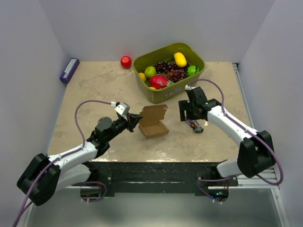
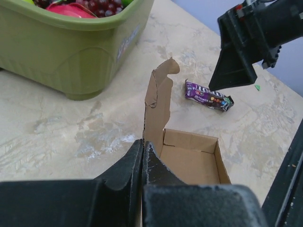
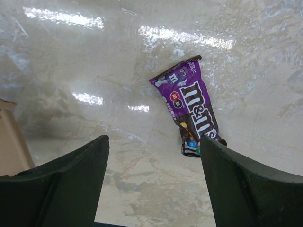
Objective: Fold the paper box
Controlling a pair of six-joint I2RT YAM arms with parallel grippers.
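The paper box [image 1: 152, 124] sits in the middle of the counter [image 1: 94, 94], its left edge pinched by the left pincer [image 1: 136, 120].
Its lid flap stands up, near the green bin [image 1: 168, 92]; the right pincer [image 3: 152, 142] hangs spread over a candy packet [image 3: 189, 111].

A robotics lab test cell, not a home or shop: a left arm [image 1: 75, 153] and a right arm [image 1: 226, 120] bolted to a black base plate [image 1: 156, 171] at the edge of a marble-patterned table [image 1: 94, 90]. Plain pale panel walls [image 1: 142, 23] box it in, with a loose purple cable [image 1: 83, 111] and an aluminium frame rail [image 1: 241, 90].
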